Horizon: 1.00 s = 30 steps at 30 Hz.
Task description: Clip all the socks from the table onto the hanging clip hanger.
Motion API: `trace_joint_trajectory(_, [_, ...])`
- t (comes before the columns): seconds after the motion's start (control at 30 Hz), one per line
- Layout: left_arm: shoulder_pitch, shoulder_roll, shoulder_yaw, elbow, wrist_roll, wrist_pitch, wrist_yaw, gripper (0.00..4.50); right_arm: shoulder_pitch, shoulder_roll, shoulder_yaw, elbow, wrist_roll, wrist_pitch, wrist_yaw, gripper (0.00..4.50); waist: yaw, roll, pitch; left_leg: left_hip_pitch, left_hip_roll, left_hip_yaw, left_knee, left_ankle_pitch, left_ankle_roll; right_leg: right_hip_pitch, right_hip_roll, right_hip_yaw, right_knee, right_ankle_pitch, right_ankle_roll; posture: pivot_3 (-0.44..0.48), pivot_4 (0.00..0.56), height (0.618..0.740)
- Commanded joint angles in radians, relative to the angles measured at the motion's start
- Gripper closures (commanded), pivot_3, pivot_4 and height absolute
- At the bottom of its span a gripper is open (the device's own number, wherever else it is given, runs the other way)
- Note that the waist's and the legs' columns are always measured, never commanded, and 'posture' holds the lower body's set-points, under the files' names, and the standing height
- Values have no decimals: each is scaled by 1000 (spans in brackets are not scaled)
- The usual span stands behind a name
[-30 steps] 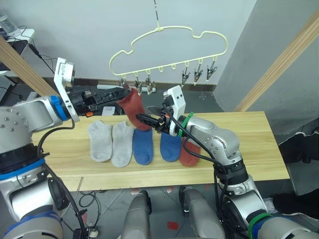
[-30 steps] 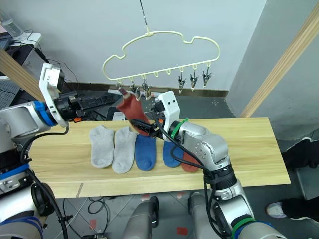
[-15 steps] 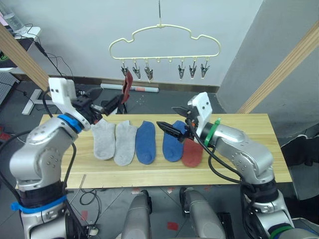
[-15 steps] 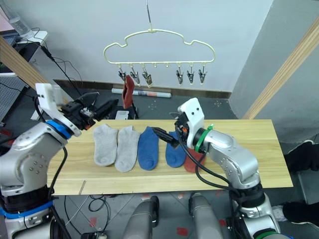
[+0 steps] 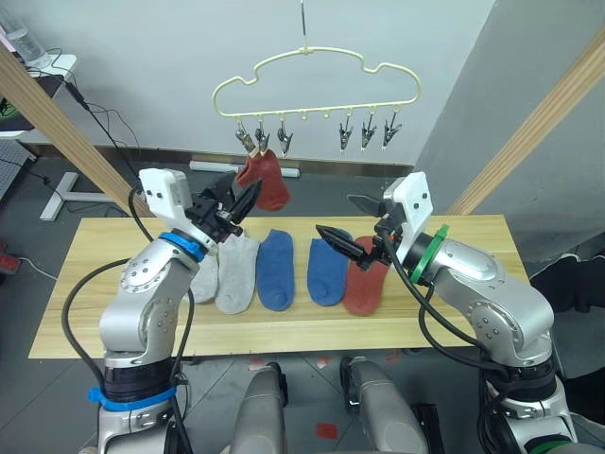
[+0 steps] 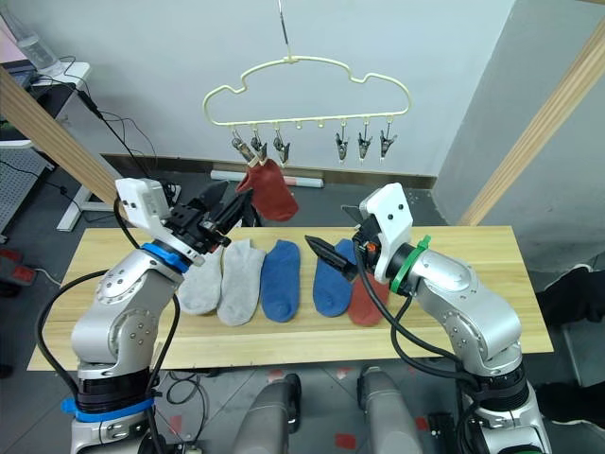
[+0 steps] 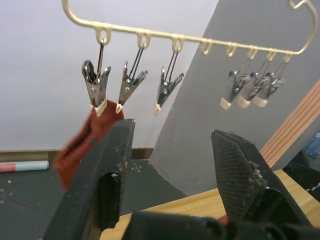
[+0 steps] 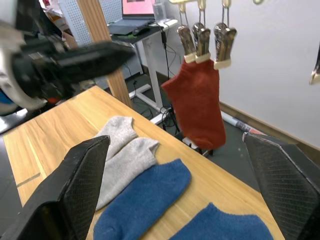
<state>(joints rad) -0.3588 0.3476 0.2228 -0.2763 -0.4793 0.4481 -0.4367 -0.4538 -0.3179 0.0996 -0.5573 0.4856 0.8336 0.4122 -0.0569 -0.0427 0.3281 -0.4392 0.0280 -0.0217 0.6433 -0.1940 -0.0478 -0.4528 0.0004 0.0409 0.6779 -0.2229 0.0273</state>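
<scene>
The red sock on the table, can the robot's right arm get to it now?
Probably yes. The right gripper hangs open above the table, close to the red sock, and nothing lies between them.

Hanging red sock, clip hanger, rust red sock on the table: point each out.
hanging red sock [image 6: 269, 191], right eye view, middle of its body.
clip hanger [image 5: 315, 51], left eye view, top of the wire outline.
rust red sock on the table [image 5: 363, 287], left eye view, its lower half.
</scene>
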Motion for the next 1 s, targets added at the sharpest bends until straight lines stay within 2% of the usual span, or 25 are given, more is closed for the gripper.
trace_joint_trajectory(0.03, [-47, -10, -12, 34, 32, -62, 18, 1809, -29, 8, -1, -40, 7, -30, 0, 0, 0, 0, 0, 0, 0, 0, 0, 0, 0, 0, 1, 0, 0, 0, 0, -77, 281, 740])
trace_joint_trajectory(0.37, [-147, -48, -44, 272, 112, -220, 8, 1809, -122, 31, 7, -25, -9, -68, 2, 0, -1, 0, 0, 0, 0, -1, 1, 0, 0, 0, 1, -1, 1, 0, 0, -89, 280, 740])
trace_joint_trajectory(0.73, [-283, -77, -57, 499, 159, -370, -9, 1809, -134, 45, 16, -17, -30, -95, -20, 0, -1, 0, 0, 0, 0, -1, 1, 0, 0, 1, 1, -1, 0, 0, 0, -109, 280, 740])
trace_joint_trajectory(0.83, [-298, -80, -57, 528, 157, -384, -12, 2396, -135, 45, 13, -19, -32, -91, -25, 0, -2, 0, 0, 0, 0, -1, 2, 0, 0, 1, 1, -1, 1, 0, 0, -115, 278, 740])
trace_joint_trajectory(0.9, [-309, -83, -58, 547, 158, -390, -13, 2989, -138, 44, 10, -14, -32, -90, -27, 0, -3, 0, 0, 0, 0, -1, 2, 0, 0, 1, 1, -1, 1, 0, 0, -118, 285, 740])
trace_joint_trajectory(1.0, [-322, -89, -60, 569, 157, -400, -14, 2989, -141, 44, 4, -13, -32, -85, -35, 0, -3, 0, 0, 0, 0, -1, 2, 0, 0, 1, 1, -1, 1, 0, 0, -121, 285, 740])
